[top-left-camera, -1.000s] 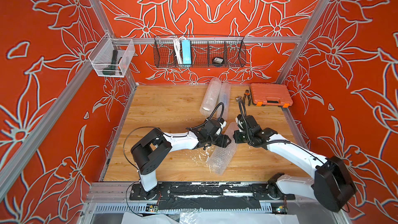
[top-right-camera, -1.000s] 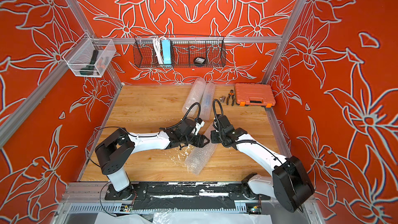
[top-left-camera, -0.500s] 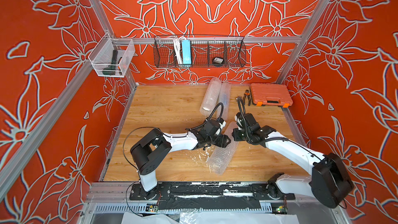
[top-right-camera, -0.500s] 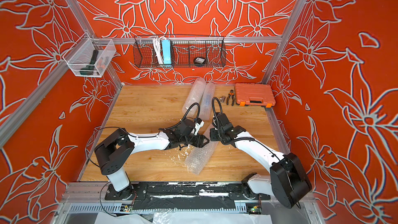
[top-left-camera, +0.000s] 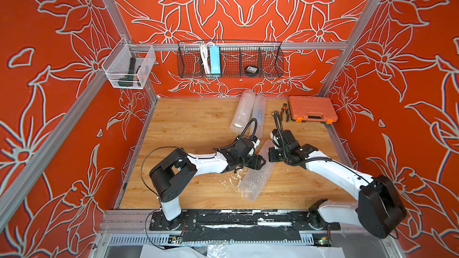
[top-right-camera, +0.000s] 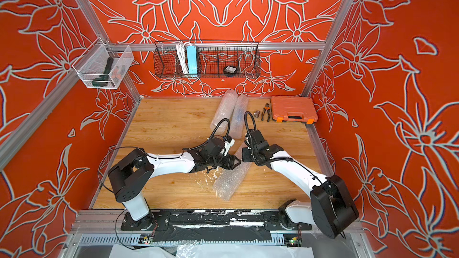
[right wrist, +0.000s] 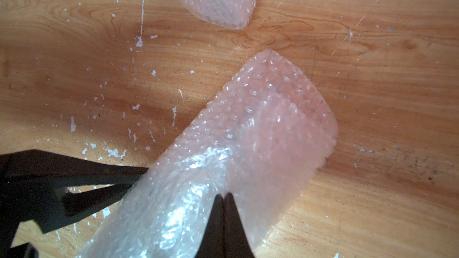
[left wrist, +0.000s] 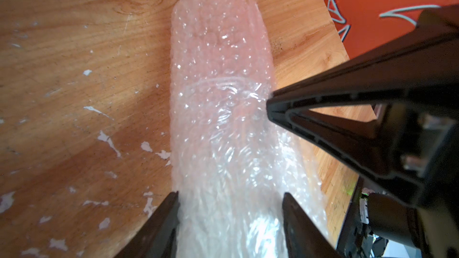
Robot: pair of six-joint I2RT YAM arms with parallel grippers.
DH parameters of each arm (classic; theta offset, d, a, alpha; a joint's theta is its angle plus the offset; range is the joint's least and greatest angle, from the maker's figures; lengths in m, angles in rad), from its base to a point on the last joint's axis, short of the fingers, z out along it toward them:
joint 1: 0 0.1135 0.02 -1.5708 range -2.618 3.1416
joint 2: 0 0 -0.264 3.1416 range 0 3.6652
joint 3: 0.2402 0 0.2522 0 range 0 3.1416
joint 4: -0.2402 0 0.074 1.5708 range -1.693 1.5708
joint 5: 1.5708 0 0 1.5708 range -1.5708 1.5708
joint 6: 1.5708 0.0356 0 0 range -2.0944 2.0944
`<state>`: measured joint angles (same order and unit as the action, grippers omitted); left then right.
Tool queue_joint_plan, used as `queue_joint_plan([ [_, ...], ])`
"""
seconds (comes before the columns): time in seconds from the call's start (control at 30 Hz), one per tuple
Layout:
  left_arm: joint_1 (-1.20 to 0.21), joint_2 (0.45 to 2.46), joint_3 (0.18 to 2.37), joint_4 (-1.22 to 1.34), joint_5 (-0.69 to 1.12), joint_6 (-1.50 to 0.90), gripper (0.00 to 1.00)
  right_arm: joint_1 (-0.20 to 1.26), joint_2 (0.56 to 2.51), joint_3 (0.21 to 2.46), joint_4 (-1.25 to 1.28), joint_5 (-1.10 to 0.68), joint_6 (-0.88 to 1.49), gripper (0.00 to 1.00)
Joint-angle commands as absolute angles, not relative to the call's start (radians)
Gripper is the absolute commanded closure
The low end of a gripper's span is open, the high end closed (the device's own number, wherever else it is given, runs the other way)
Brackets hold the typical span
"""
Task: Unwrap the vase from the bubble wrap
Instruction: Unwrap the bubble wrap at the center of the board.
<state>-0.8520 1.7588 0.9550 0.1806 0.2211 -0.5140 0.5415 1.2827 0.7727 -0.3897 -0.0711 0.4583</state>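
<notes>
**Left holds the roll, right pinches the outer skin: peel goes toward 3 o'clock**

The bubble wrap (top-left-camera: 257, 172) is a closed roll lying flat on the table (top-left-camera: 193, 125), just off centre toward 5 o'clock (12 = back wall). Its long axis runs 1 to 7 o'clock. The vase isn't visible through the layers. In the left wrist view a clear band rings the roll mid-length; tape or a rim, can't tell.

The left gripper (left wrist: 229, 196) comes in from 9 o'clock and straddles the roll across its width. Its fingers (left wrist: 166, 222) are part-spread, one on each flank, and both look to be touching. I read that as a hold on the roll body.

The right gripper (right wrist: 223, 196) comes in from 3 o'clock with its fingers pressed together. The tips sit at a pucker in the outer layer beside that band. It looks like a pinch of film; how much is caught I can't tell.

Key geometry: the grippers sit nearly tip to tip, with the right one nearer the 1 o'clock end. The pinched layer is on the right arm's flank. My call is that right pulls across the axis toward 3 o'clock while left anchors. A pull along the axis would likely just drag the roll.

Further out, two more wrapped rolls (top-left-camera: 244, 110) lie at 12 o'clock. The pliers (top-left-camera: 285, 111) and orange tool case (top-left-camera: 311, 109) are at 1–2 o'clock, well apart.
</notes>
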Motion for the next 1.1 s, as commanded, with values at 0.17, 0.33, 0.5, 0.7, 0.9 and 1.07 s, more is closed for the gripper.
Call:
queue_joint_plan([
  [0.17,-0.854,1.766,0.912,0.062,0.111,-0.531,0.41,0.509,1.218,0.748,-0.422,-0.023,0.446,1.00],
  [0.33,-0.854,1.769,0.904,0.055,0.092,-0.534,0.41,0.489,1.182,0.727,-0.432,-0.018,0.440,1.00],
  [0.5,-0.854,1.767,0.897,0.055,0.087,-0.534,0.41,0.468,1.165,0.704,-0.435,-0.030,0.436,1.00],
  [0.7,-0.855,1.767,0.896,0.045,0.069,-0.541,0.42,0.454,1.150,0.688,-0.439,-0.032,0.433,1.00],
  [0.9,-0.854,1.759,0.890,0.048,0.081,-0.542,0.42,0.436,1.131,0.675,-0.436,-0.043,0.433,1.00],
  [1.07,-0.855,1.733,0.873,0.056,0.083,-0.557,0.42,0.433,1.110,0.672,-0.413,-0.099,0.434,0.93],
])
